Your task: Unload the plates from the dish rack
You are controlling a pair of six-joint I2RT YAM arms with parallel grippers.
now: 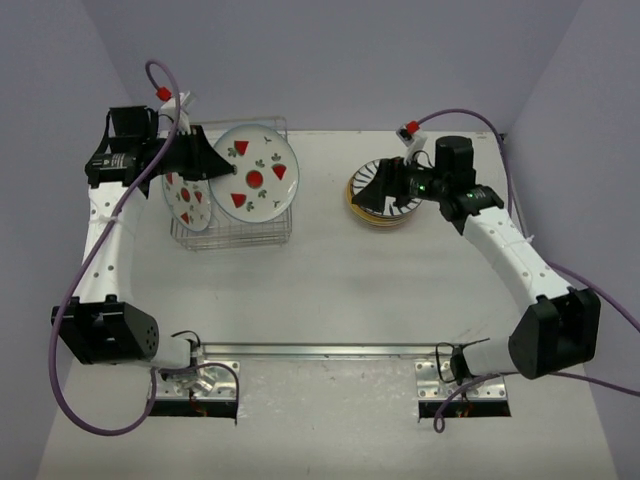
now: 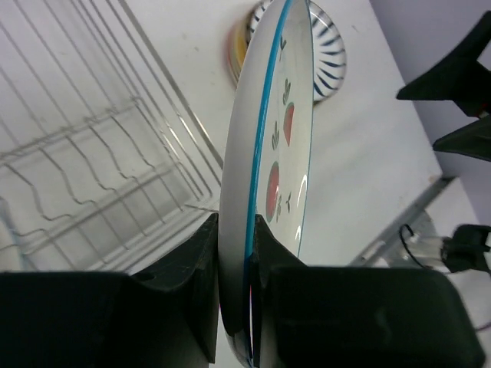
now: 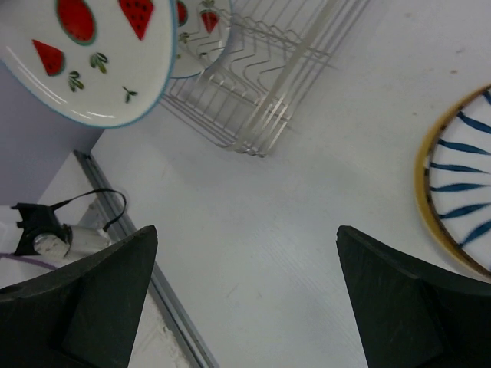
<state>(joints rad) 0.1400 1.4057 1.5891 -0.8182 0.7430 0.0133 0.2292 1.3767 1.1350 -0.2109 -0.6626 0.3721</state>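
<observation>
Top view: left gripper (image 1: 208, 166) clamped on rim of red-wedge plate (image 1: 257, 172), held tilted above dish rack (image 1: 235, 232); 2nd red-wedge plate (image 1: 187, 200) stands in rack; right gripper (image 1: 385, 186) by striped plate (image 1: 408, 207). L wrist: fingers pinch plate edge. R wrist: fingers spread wide.
</observation>
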